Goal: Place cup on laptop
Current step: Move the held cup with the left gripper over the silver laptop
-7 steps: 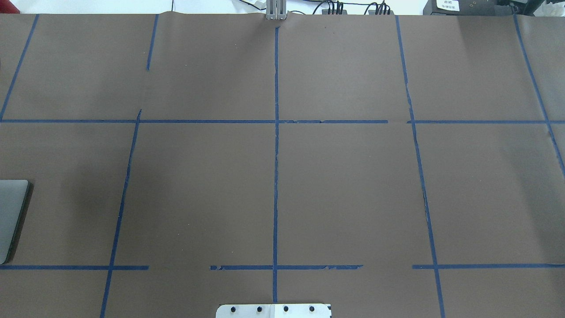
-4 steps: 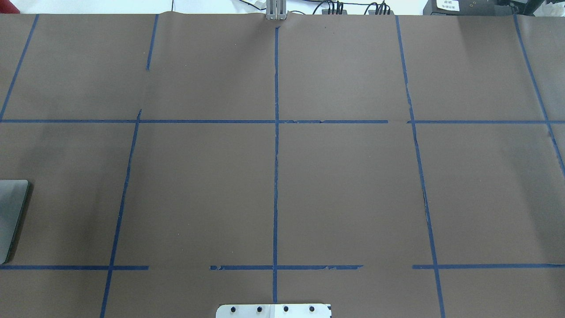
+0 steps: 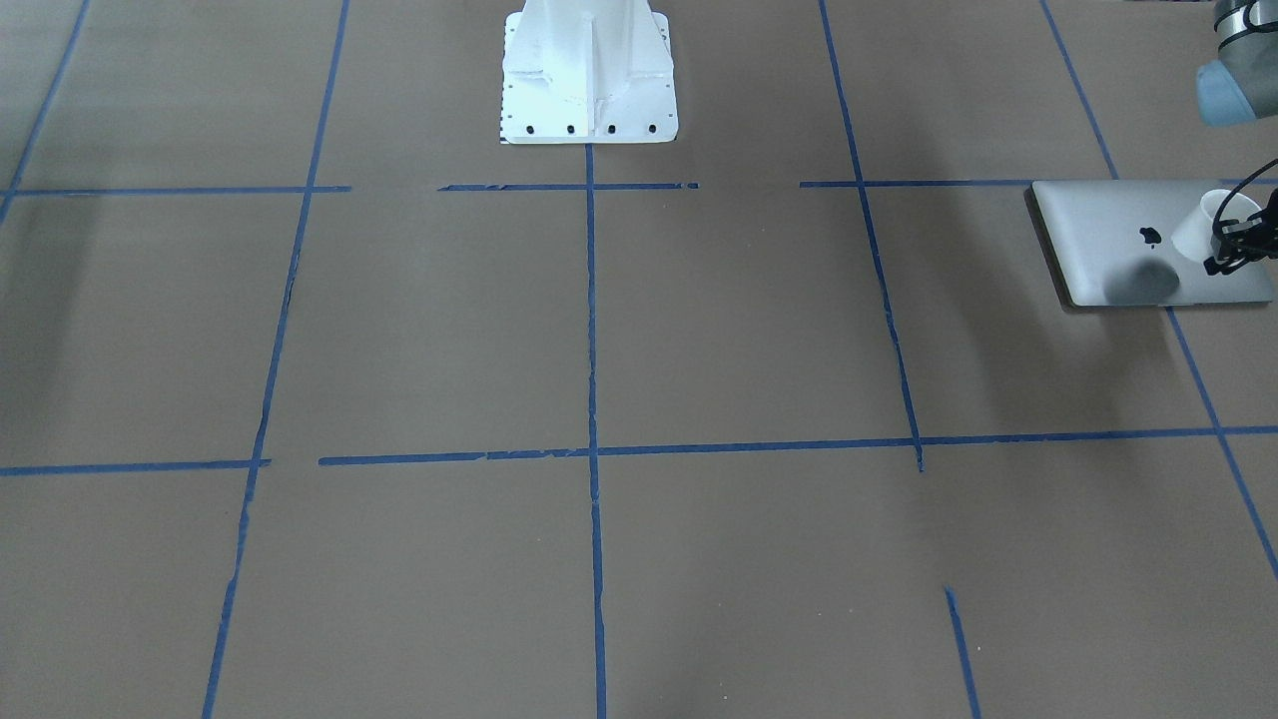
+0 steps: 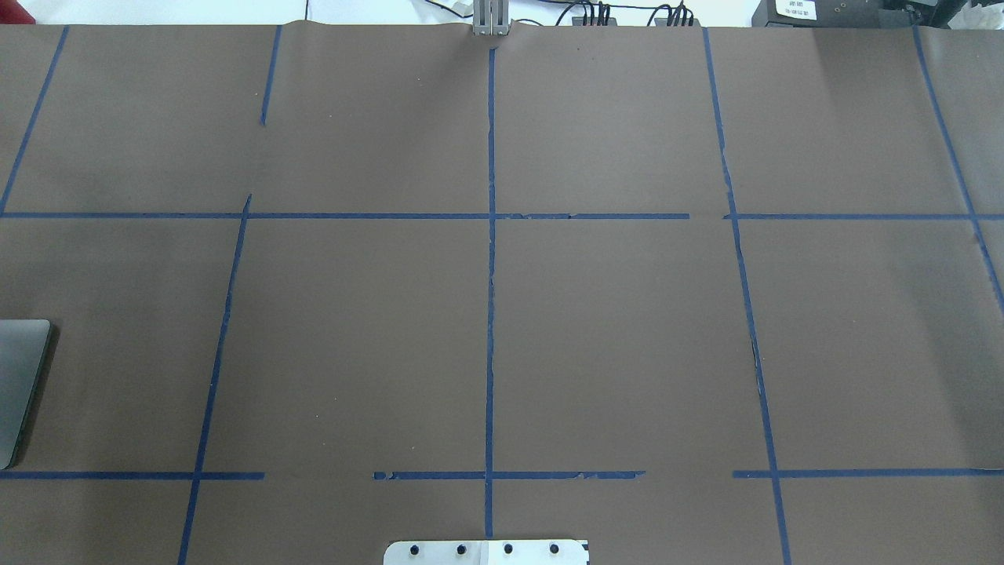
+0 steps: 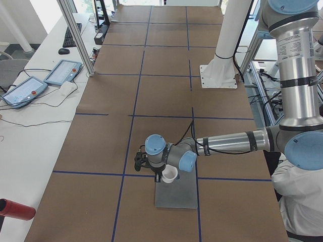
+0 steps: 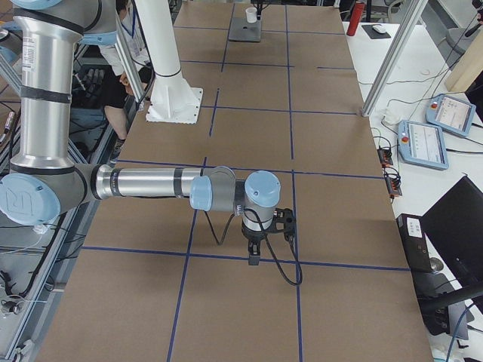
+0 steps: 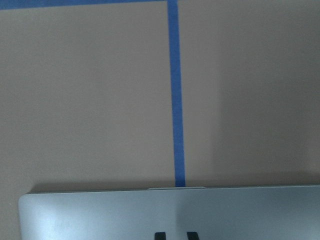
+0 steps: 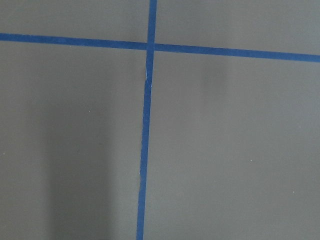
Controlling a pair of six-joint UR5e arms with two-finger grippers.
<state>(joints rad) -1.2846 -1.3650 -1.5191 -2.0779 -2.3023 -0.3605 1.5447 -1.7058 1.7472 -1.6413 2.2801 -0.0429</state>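
My left pincer (image 3: 1230, 250) clamped on the rim of the cup (image 3: 1201, 230), cup held over the laptop (image 3: 1103, 240), at 3 o'clock of the lid's logo (image 3: 1151, 237) in the front-facing view, laptop flat on the tabletop (image 3: 699, 330), my right pincer (image 6: 254, 255) above the tabletop, open or shut I can't tell.

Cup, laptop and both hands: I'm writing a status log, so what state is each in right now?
laptop: closed, flat on the table
cup: upright, gripped at its rim, apparently just above the laptop
left hand: shut on the cup
right hand: over the table, open or shut cannot be told
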